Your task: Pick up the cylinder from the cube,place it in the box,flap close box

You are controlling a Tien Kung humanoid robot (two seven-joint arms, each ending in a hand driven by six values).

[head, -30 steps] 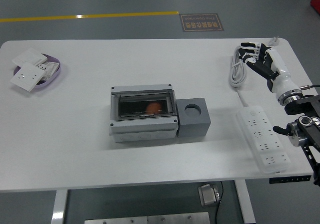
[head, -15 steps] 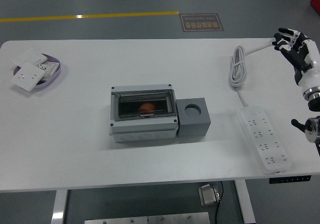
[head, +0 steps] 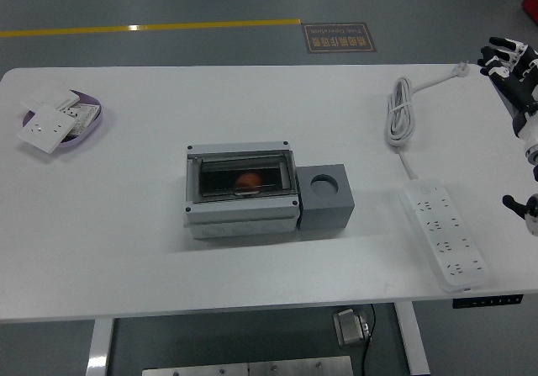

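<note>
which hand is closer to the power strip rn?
Right. The right hand hangs at the table's far right edge, beyond and to the right of the power strip, fingers relaxed and empty. The left hand is out of view, so only the right can be placed.

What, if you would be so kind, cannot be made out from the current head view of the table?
- Orange object in the box: blurred behind the tinted lid; shape unclear.
- Hole in the cube: too dark to see its bottom.
- Right hand: cut off by the right edge.
- Left hand: outside the picture.
- Floor sign: print too small.
- Purple tray: mostly covered by white switch plates.
</note>
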